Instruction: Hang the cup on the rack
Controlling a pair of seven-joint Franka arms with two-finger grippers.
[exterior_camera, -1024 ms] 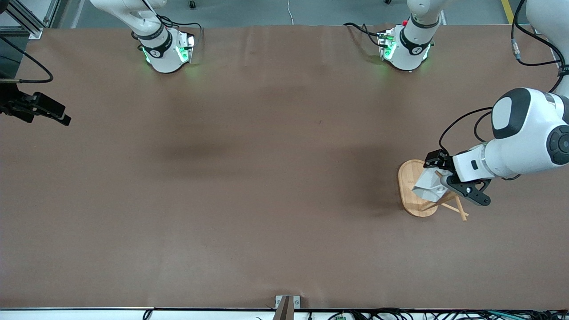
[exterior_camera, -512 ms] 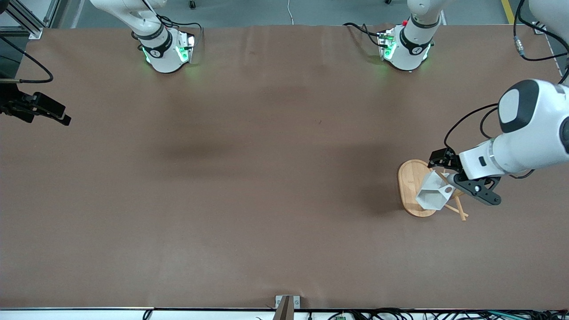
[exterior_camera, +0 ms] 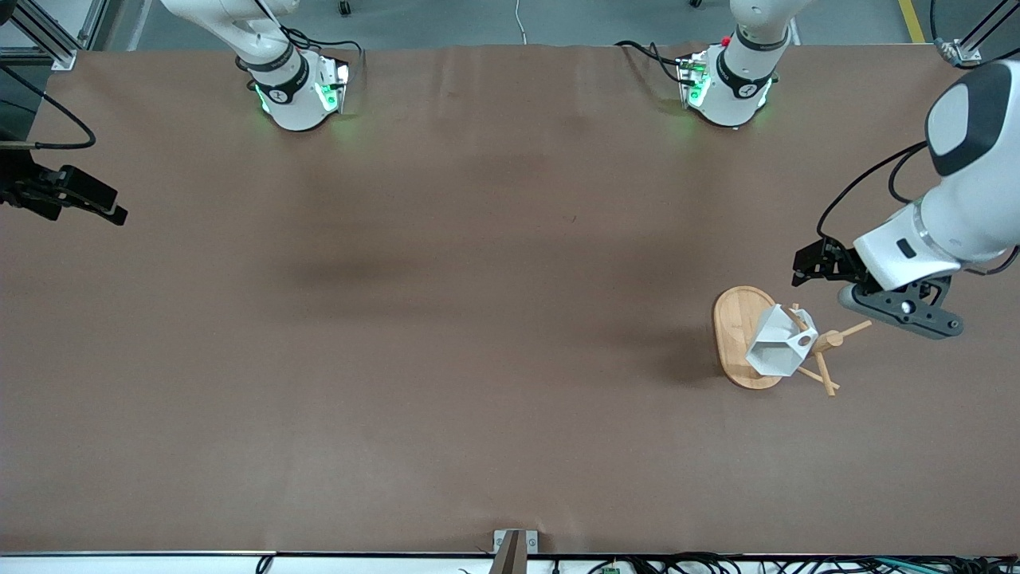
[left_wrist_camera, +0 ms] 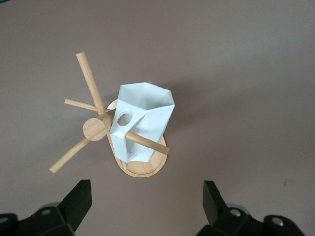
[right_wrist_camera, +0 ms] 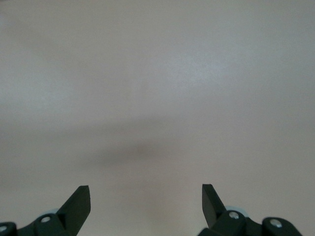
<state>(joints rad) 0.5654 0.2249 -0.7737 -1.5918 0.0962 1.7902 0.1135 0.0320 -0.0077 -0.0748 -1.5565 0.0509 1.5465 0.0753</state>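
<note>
Left gripper (exterior_camera: 872,288): jaws spread wide, holding nothing, up in the air just beside the rack, toward the left arm's end of the table.
Right gripper (right_wrist_camera: 146,206): jaws wide apart, empty, waiting well apart from the rack over bare table (exterior_camera: 446,319).
Cup (exterior_camera: 777,344): hanging tilted on a peg of the rack, the peg through its handle hole.
Rack (exterior_camera: 737,319): upright on its oval base.

- Small white faceted cup (exterior_camera: 779,348) (left_wrist_camera: 142,120) with hexagonal rim and blocky handle pierced by a round hole: hangs tilted on a peg of the rack, the peg passing through the handle.
- Light bamboo rack (exterior_camera: 737,335) (left_wrist_camera: 96,129) with oval flat base, central post and thin crossing pegs: stands upright toward the left arm's end of the table.
</note>
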